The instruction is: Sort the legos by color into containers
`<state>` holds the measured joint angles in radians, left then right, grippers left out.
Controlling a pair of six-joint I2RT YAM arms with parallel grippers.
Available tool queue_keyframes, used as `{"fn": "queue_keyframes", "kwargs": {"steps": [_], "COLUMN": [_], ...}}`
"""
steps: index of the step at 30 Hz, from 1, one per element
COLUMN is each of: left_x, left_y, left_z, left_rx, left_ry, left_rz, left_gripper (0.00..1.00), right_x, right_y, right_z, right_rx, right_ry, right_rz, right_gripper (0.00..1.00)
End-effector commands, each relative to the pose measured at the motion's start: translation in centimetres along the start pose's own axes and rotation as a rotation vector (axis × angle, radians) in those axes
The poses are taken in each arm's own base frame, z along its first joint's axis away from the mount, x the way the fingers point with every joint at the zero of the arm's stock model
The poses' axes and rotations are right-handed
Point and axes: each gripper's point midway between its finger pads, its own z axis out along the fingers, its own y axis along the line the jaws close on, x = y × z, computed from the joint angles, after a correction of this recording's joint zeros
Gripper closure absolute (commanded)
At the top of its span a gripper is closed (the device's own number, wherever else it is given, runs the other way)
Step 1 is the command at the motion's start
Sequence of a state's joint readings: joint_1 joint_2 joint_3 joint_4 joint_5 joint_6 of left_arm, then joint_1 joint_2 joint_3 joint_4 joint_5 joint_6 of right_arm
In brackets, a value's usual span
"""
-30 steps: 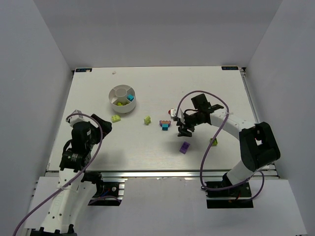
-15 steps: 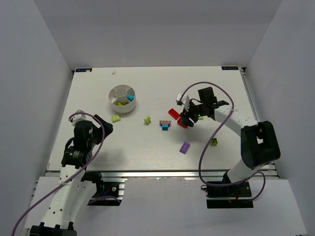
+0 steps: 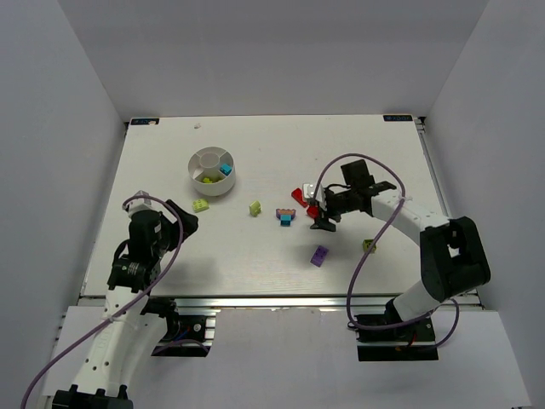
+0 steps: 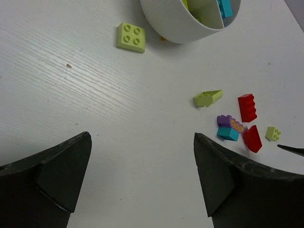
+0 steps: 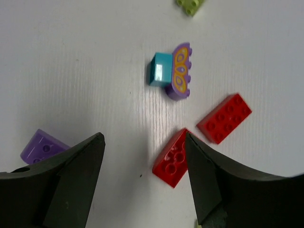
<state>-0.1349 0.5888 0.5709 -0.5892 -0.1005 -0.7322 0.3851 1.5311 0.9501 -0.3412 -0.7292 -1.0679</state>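
Right, the right gripper (image 5: 142,142) hangs low over the loose cluster in the middle of the table (image 3: 170,136), jaws spread wide with nothing held. One red brick (image 5: 173,159) lies slanted at the edge of the gap, close to one finger. That looks like a pass over it, toward the cyan brick and butterfly piece. The second red brick (image 5: 224,118) sits just beside it, not touching. The cyan brick with a purple butterfly piece (image 5: 168,71) lies a little beyond, and a purple brick (image 5: 40,147) lies outside the other finger.

Meanwhile the left gripper (image 4: 142,142) is wide open too, and empty. It looks toward the lime-green brick (image 4: 131,37), which lies just beside the white dish (image 4: 175,23). That seems a sensible split, each arm working what lies nearest. The dish holds a cyan piece (image 3: 226,169) in one wedge and a lime-green piece (image 3: 207,179) in another. No red shows in it, so I'd say the reds need a fresh wedge.
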Motion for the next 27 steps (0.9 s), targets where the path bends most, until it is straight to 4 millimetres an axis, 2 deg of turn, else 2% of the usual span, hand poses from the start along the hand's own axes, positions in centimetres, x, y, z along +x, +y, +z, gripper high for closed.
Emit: {"fn": "queue_keyframes", "kwargs": {"steps": [1,4,7,11,13,15,22,27], "left_x": [0.1,0.1,0.2,0.2,0.6,0.8,2.1,2.4], "left_y": [-0.8,-0.9,-1.2,-1.8,-2.9,-3.6,-5.4,-6.5], "left_z": [0.1,0.1,0.0,-0.2,-0.5,-0.6,-0.9,-0.8], "left_rx": [0.047,0.050,0.066,0.104,0.171,0.211,0.328,0.387], "left_ry": [0.005,0.011,0.013,0.014,0.036,0.046,0.112,0.124], "left_rz": [0.021,0.023,0.026,0.031,0.043,0.049,0.031,-0.004], "left_gripper": [0.03,0.03,0.03,0.03,0.03,0.03,0.04,0.05], "right_x": [-2.2,-2.9,-3.4,-3.7,-3.0,-2.7,-1.2,-1.8], "right_y": [-1.1,-2.7,-3.1,-2.1,-1.3,-1.1,-2.0,-2.4], "right_z": [1.7,2.9,4.0,5.7,7.4,8.0,9.1,9.3], "right_rx": [-0.056,-0.076,-0.114,-0.173,-0.197,-0.201,-0.157,-0.141], "right_ry": [-0.071,-0.078,-0.079,-0.066,-0.018,-0.004,0.053,0.035], "right_rz": [-0.228,-0.253,-0.262,-0.258,-0.221,-0.196,-0.134,-0.130], "right_gripper": [0.26,0.21,0.21,0.22,0.22,0.22,0.23,0.23]}}
